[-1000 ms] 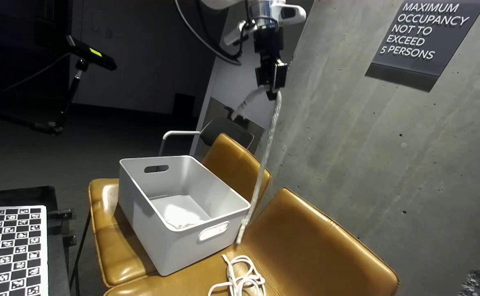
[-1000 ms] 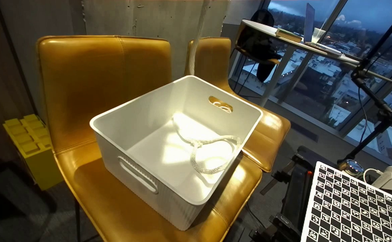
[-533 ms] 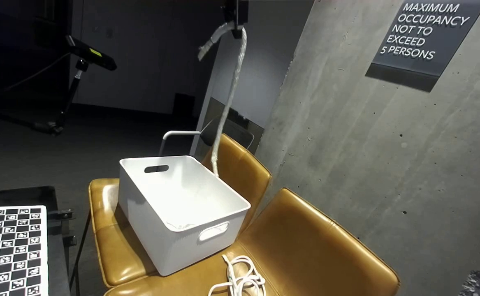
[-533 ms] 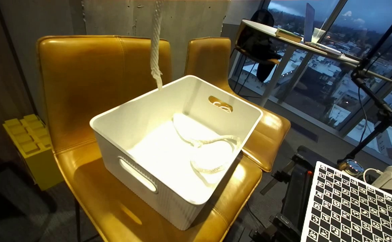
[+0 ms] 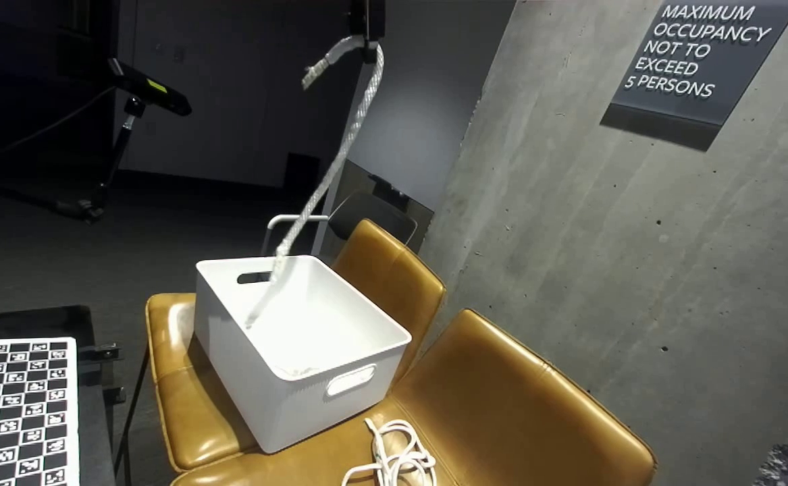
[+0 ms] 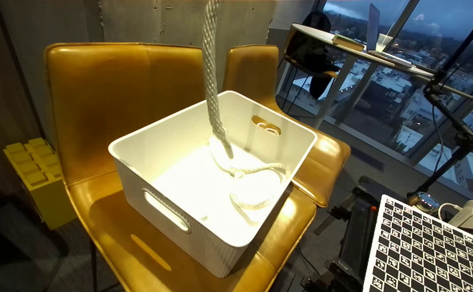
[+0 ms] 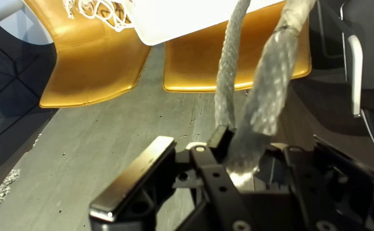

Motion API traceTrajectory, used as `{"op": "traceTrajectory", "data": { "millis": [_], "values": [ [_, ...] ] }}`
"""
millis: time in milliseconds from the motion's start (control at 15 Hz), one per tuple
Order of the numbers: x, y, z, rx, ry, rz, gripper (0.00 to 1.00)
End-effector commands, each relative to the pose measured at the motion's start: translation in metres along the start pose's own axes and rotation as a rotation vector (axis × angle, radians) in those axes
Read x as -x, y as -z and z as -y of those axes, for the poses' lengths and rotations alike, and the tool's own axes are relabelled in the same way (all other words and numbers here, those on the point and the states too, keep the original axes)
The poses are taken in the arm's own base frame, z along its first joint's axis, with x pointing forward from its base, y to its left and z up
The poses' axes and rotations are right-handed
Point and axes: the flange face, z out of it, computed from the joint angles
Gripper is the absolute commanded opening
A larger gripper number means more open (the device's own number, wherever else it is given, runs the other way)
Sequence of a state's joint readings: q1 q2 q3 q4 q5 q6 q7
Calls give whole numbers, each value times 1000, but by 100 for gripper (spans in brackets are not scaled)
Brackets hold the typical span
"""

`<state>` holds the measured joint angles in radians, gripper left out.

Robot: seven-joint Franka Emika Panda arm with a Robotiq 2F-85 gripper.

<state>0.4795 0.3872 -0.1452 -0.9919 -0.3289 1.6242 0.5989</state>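
White braided rope, gripped by the black two-fingered tool at upper centre of an exterior view, slants lower-left, its tip over or inside (unclear which) the pale rectangular plastic bin.

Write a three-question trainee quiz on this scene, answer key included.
1. Multiple choice: what does the pincer grip? (a) a cup (b) a rope (c) a book
2. True or false: a looped cord lies inside the white bin.
3. Fill in the blank: outside the bin, the bundled cable lies on the seat of a ___.

Key: 1. b; 2. true; 3. chair.
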Motion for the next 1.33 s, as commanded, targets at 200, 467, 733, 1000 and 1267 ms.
{"op": "traceTrajectory", "data": {
  "millis": [200, 467, 733, 1000, 1267],
  "values": [
    [18, -77, 1, 91, 21, 115, 2],
    [24, -124, -17, 142, 18, 195, 40],
    [22, -166, -51, 188, -12, 260, 69],
    [23, -210, -100, 188, -21, 291, 99],
    [29, -280, -174, 131, -30, 280, 100]
  ]
}}
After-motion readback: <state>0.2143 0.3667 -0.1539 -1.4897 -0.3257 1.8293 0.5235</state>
